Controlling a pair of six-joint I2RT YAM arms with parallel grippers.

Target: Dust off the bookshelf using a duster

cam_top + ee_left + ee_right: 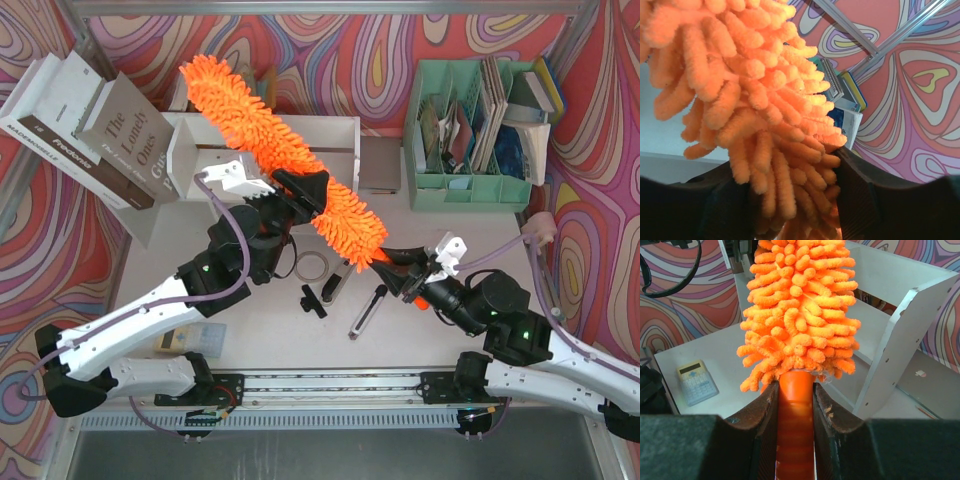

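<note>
Now your right gripper pinches the duster by its handle, left gripper clasps the fluff; next, sweep the bookshelf.

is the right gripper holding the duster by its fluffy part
No, the right gripper clamps the duster by its smooth orange handle, below the fluff.

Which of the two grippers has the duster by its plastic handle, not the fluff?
The right gripper: it is shut on the duster's smooth orange handle. The left gripper straddles the fluffy head instead.
</note>
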